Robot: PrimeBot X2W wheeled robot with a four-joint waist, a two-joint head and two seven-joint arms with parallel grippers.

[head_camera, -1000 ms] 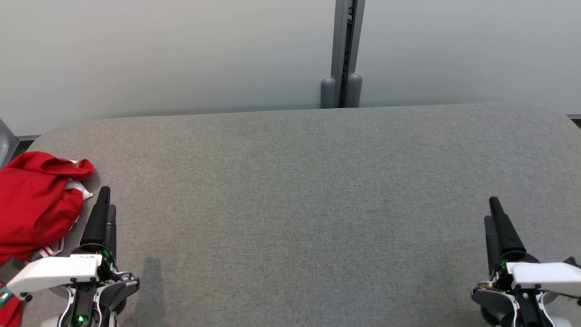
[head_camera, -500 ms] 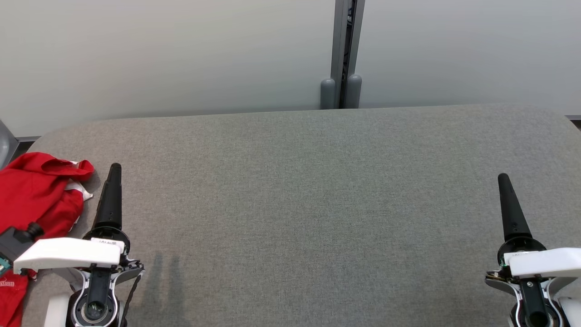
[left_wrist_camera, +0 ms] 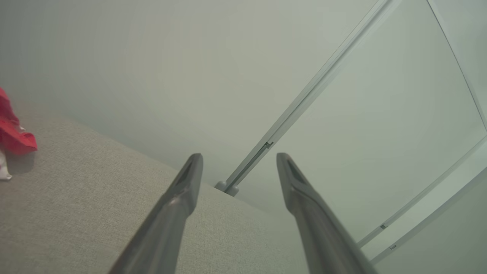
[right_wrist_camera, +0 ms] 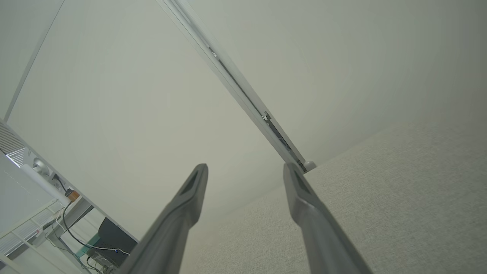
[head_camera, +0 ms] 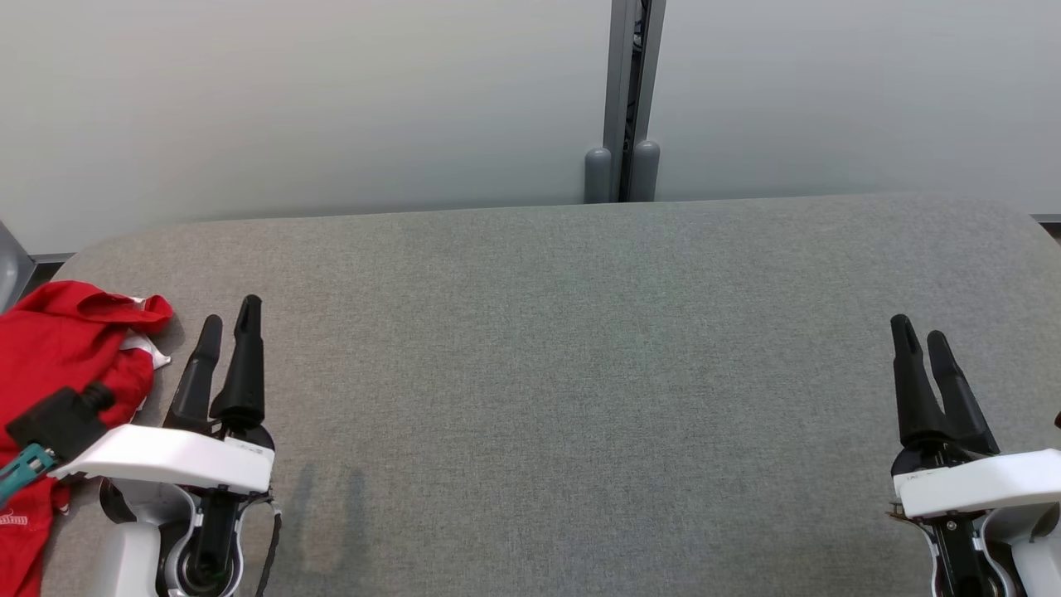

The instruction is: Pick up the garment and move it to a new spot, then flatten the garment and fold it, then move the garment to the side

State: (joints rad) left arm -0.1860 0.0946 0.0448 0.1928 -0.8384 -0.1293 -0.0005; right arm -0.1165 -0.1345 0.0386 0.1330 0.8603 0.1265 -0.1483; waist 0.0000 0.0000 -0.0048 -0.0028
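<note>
Jaws stood wide and empty nearest the robot: the left gripper [head_camera: 230, 311] at the near left of the grey fabric-covered table [head_camera: 539, 373] and the right gripper [head_camera: 918, 327] at the near right, both pointing toward the far side. Just left of the left gripper, the red garment [head_camera: 58, 348] lay crumpled at the table's left edge with a bit of white showing, its cloth clear of the dark fingertips. Beyond the table's far edge stood a pale wall [head_camera: 331, 99], split by a grey upright post [head_camera: 622, 99].
</note>
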